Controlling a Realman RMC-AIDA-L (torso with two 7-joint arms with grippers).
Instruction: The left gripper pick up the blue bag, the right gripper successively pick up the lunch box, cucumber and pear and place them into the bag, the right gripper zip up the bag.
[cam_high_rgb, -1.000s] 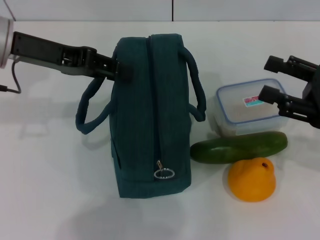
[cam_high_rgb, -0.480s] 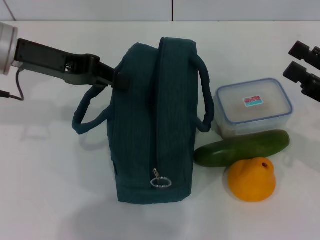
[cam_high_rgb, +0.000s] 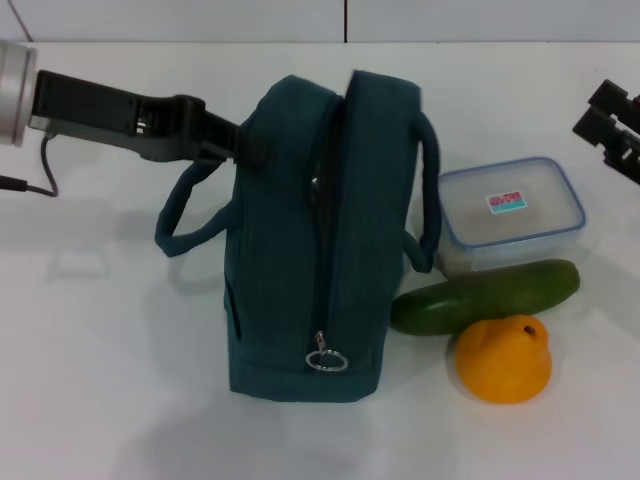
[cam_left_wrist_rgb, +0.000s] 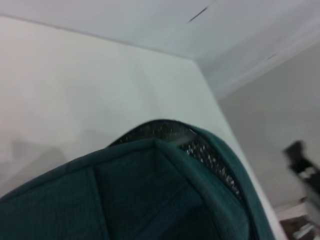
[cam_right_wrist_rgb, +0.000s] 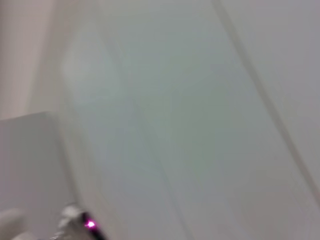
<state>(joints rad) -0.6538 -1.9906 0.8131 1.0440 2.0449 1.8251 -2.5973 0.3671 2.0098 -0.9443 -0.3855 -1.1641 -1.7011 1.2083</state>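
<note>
Left end effector (cam_high_rgb: 238, 148) grips dark teal bag (cam_high_rgb: 310, 240), zipper parted.

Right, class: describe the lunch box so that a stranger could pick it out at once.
Find the tall blue bag mid-table. On its right side lie three items; the lunch box is farthest back, behind the cucumber. It alone is clear plastic, with a blue-rimmed lid.
</note>
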